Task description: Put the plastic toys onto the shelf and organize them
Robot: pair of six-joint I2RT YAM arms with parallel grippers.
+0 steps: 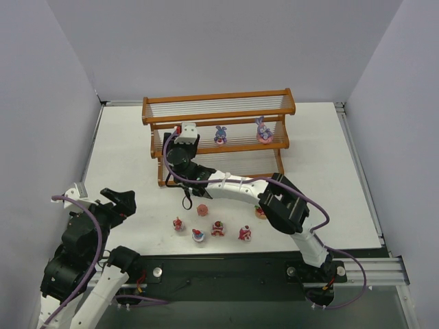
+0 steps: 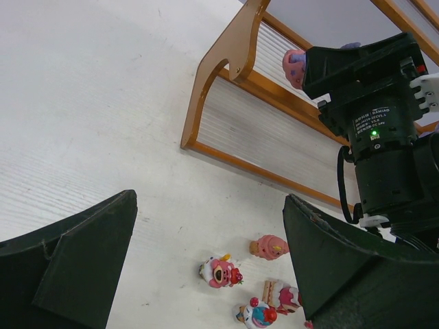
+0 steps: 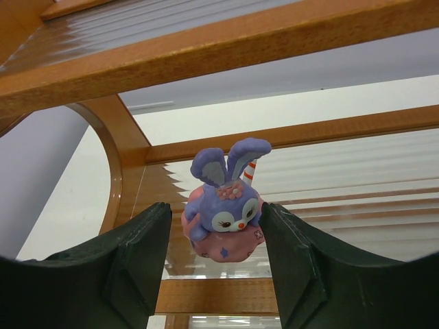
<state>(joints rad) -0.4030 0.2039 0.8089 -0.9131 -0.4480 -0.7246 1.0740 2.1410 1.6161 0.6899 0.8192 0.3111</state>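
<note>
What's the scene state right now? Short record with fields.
shelf: three tiers, far side of table
on shelf: two bunnies, middle tier
right end effector: at middle tier, open around third bunny, gap beside one finger
on table: six toys
left end effector: open, empty

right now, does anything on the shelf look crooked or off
No: the purple bunny, between the fingers of the right gripper, is roughly upright at the middle tier of the shelf, ears pointing up.
</note>
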